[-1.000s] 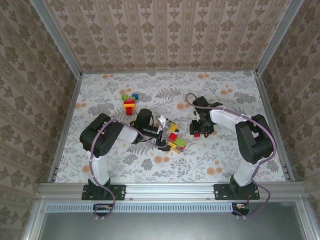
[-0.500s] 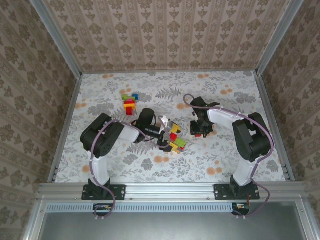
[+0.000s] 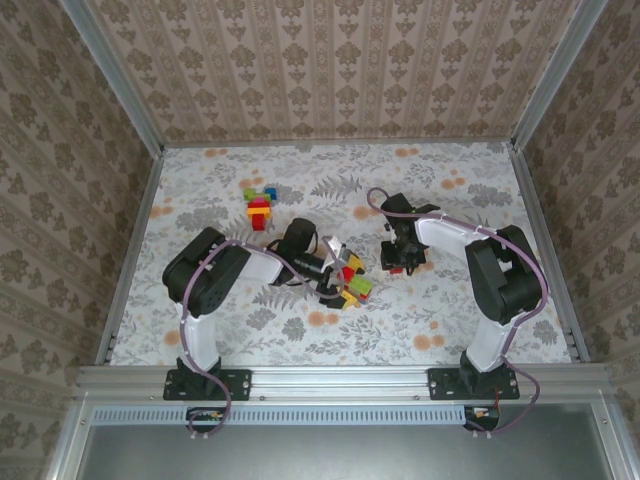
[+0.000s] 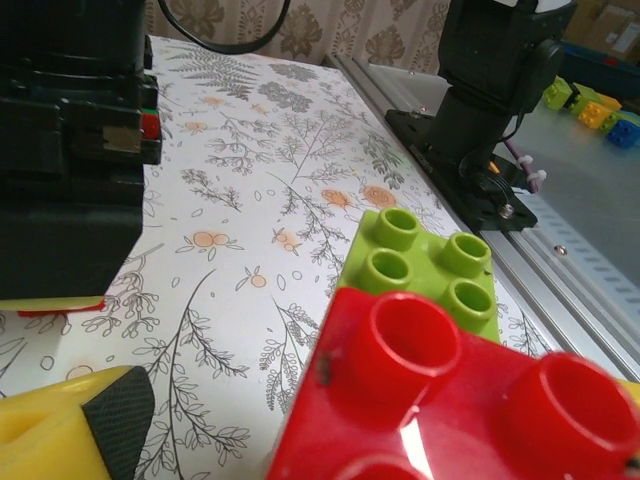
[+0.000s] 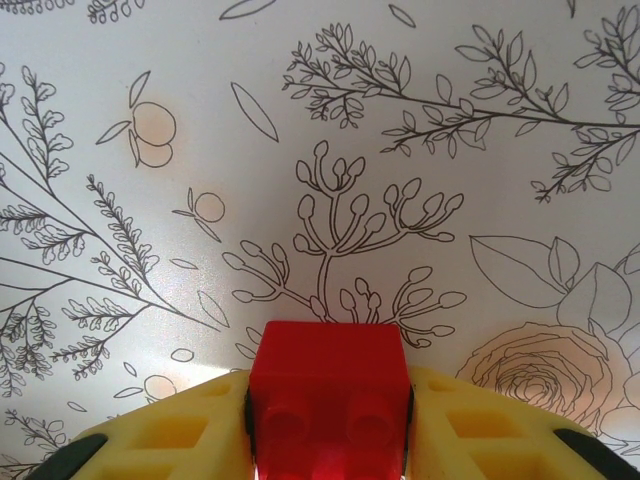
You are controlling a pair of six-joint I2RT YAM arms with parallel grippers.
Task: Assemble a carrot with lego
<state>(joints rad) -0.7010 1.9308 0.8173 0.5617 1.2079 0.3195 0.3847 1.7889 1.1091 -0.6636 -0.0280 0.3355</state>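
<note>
Right gripper (image 3: 396,262) pinching a red brick (image 5: 328,390); left gripper (image 3: 338,280) spread wide at a loose cluster of lego.

The right's yellow fingers (image 5: 160,435) press both sides of the red brick just above the floral table (image 3: 450,310). The left's jaws stand apart around a second red brick (image 4: 450,400), with a gap showing on one side; a green brick (image 4: 425,260) lies just behind it. A small brick pile (image 3: 260,207) sits well apart at the far left.
</note>
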